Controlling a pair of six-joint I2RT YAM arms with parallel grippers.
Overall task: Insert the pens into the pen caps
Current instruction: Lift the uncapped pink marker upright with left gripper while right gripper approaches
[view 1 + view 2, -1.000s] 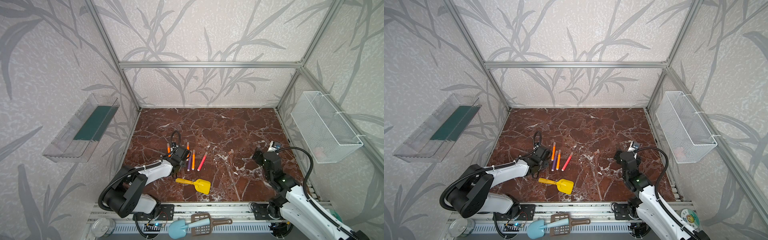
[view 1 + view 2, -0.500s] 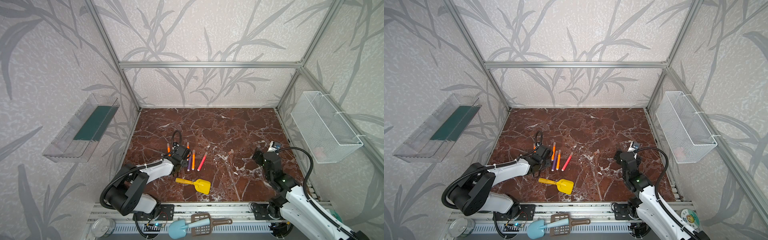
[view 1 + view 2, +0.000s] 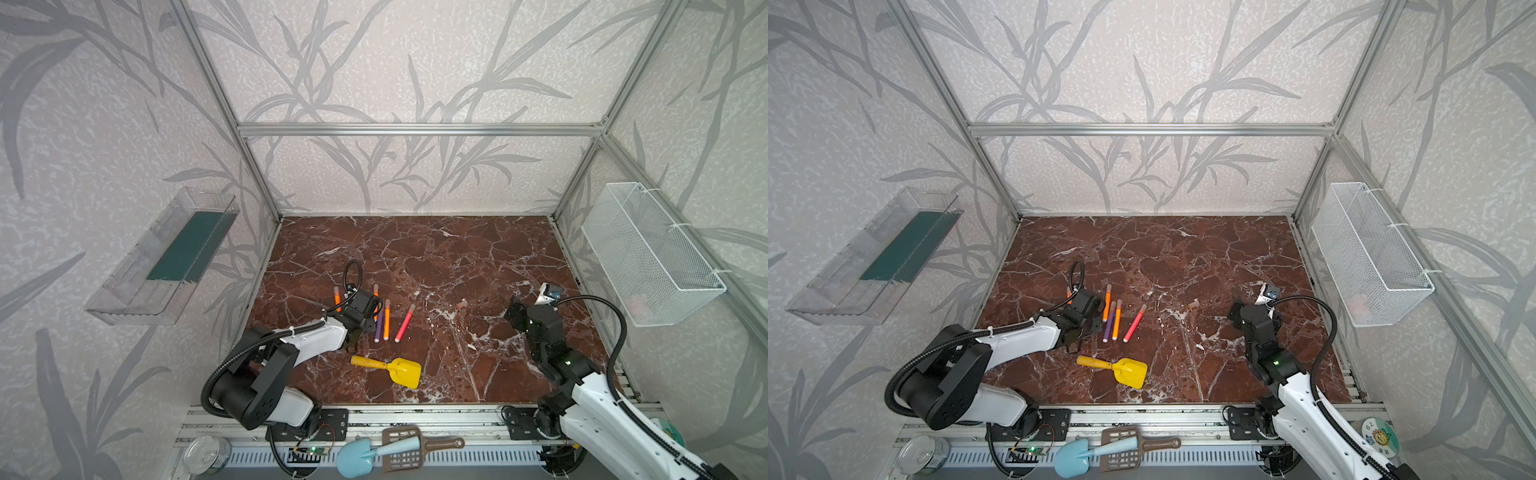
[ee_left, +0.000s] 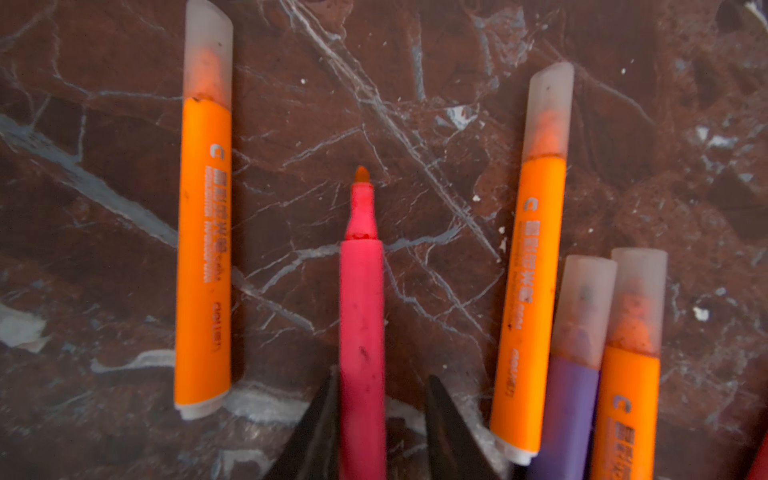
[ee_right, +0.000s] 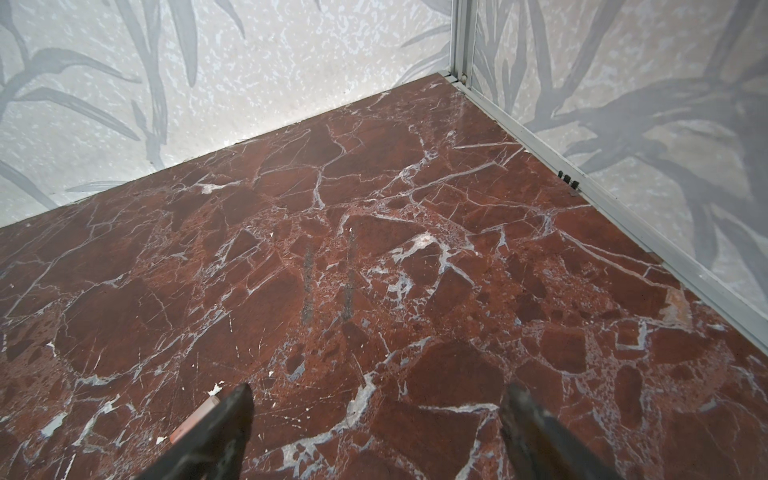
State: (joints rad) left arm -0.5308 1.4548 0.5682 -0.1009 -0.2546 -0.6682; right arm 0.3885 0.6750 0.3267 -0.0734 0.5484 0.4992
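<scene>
One probably light, stiff pink pen sits inside the part-open left gripper (grasp mid-barrel); right gripper is wide, empty

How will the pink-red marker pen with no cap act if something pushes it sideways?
The uncapped pink-red marker pen looks round and smooth, so a sideways nudge would probably roll it on the polished marble tabletop. Its straight plastic barrel looks stiff and probably light. The left gripper straddles it, so closing jaws should likely stop any rolling.
</scene>
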